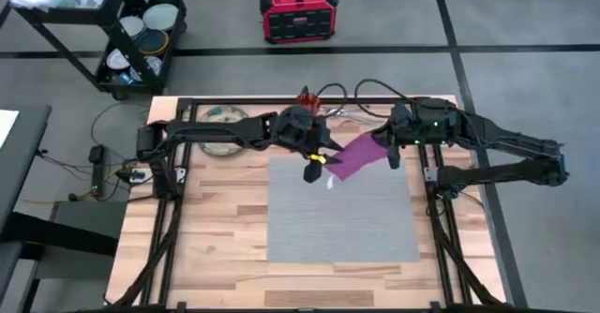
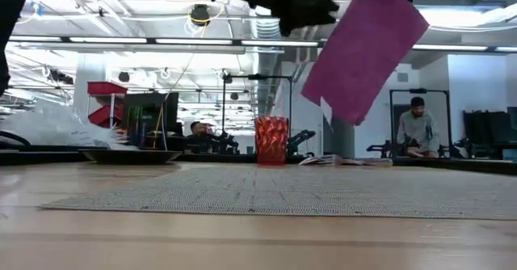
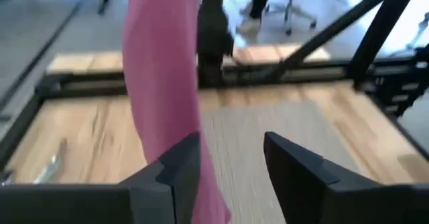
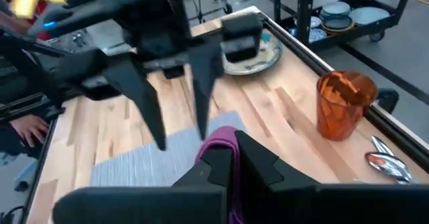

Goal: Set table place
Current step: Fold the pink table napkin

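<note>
Magenta napkin hangs in the air over the far edge of the grey mat, pinched at one end by the right gripper; the left gripper, fingers spread, sits at its other end. Its long axis slants down toward the left arm. Held by one end, it could land crumpled

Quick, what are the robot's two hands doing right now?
Left gripper: open, beside the hanging napkin, not gripping it.
Right gripper: shut on the napkin, holding it above the mat.
</note>
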Controlling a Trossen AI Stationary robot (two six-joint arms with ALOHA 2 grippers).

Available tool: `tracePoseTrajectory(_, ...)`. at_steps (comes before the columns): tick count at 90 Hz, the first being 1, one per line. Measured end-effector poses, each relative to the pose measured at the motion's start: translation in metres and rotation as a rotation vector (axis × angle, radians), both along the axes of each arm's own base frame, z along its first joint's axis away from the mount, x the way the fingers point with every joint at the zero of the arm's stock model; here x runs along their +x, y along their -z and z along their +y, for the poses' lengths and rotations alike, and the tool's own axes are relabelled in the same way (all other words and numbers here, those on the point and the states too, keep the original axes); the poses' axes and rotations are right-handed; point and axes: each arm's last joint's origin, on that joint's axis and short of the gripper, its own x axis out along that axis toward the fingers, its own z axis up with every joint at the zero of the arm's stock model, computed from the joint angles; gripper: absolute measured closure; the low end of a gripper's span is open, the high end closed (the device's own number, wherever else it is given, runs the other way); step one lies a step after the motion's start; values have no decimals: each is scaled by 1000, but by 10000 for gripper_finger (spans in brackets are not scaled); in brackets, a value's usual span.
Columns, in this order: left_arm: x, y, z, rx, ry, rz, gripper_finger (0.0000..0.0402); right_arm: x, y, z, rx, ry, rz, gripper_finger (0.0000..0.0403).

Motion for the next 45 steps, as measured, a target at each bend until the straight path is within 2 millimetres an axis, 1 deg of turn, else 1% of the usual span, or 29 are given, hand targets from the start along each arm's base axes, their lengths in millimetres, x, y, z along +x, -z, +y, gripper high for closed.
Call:
tracePoseTrajectory(11,2,5,2,53,-75,22,218,0,0,0,9,3,-1,403)
tracePoseTrajectory(20,2,7,5,67,-101,37,208,0,0,0,24,2,-3,403)
tracePoseTrajectory(26,3,7,6,71,-105,26,203,0,0,1,32,-10,-4,403)
tracePoseTrajectory(39,5,14,7,78,-108,53,200,0,0,1,32,-11,-5,403)
tracePoseTrajectory(45,6,13,7,80,-102,39,200,0,0,1,32,-12,-5,403)
